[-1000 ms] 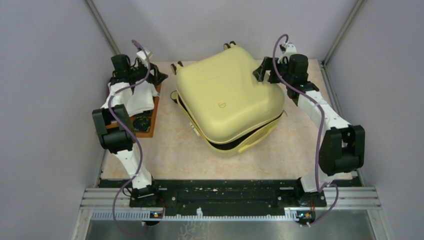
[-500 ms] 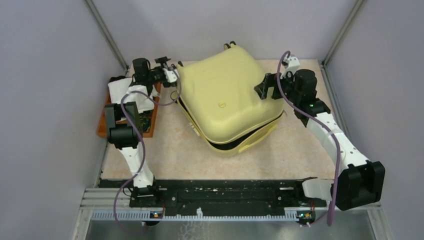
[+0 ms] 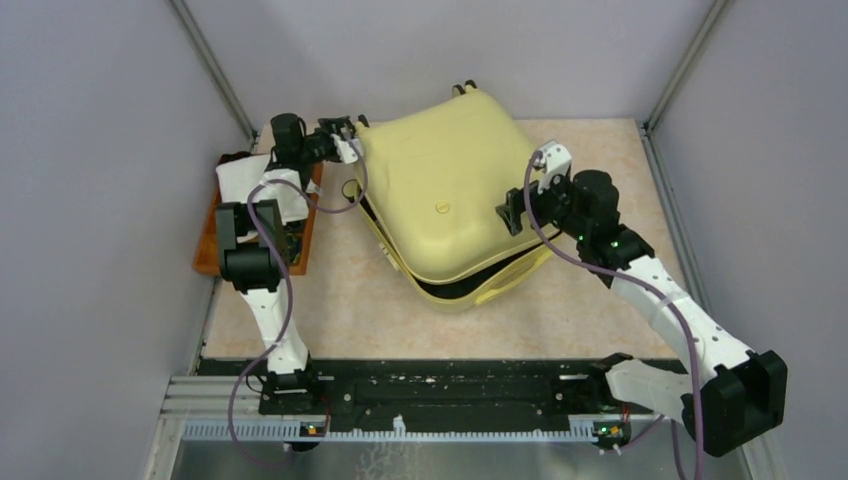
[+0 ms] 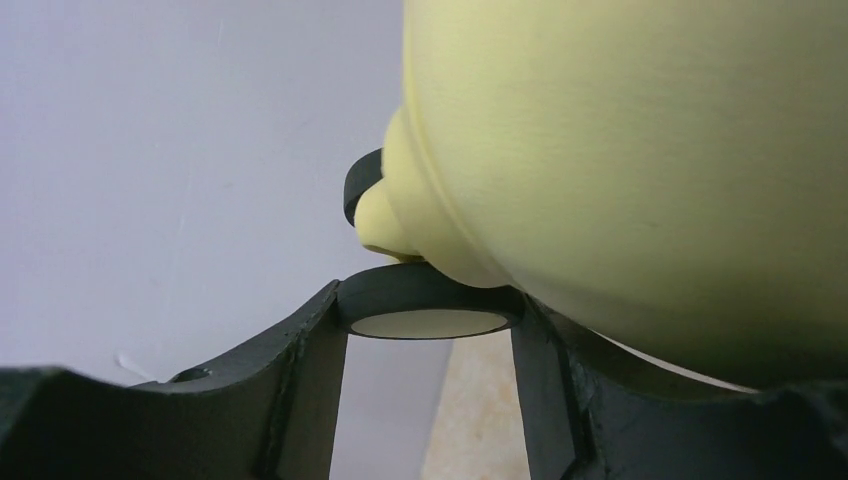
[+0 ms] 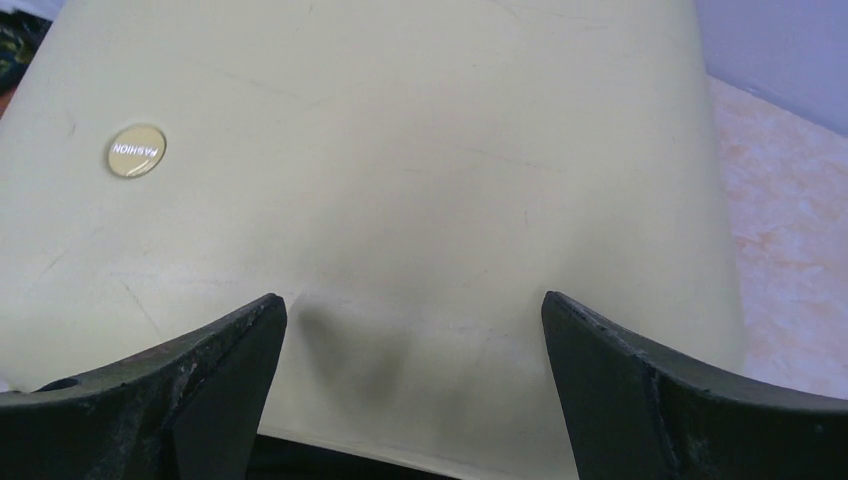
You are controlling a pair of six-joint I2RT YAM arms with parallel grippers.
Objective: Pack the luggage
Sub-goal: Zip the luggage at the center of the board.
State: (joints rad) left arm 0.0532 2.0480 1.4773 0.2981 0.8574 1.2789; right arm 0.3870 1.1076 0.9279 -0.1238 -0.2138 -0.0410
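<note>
The luggage (image 3: 450, 190) is laid on the table (image 3: 600, 160), in the middle toward the far side, with the lid almost down.
A dark gap is seen along its near edge. At the far left corner, a wheel (image 4: 430, 322) is pinched between the fingers of the left gripper (image 3: 347, 140). The right gripper (image 5: 415, 340) is spread wide above the right part of the lid, near a round badge (image 5: 136, 150). Left of the luggage, a brown tray (image 3: 205, 255) with a white cloth (image 3: 245, 180) is placed.

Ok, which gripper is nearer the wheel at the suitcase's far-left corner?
Left gripper: its fingers straddle the wheel. The right gripper is over the suitcase top, on the opposite side.
</note>
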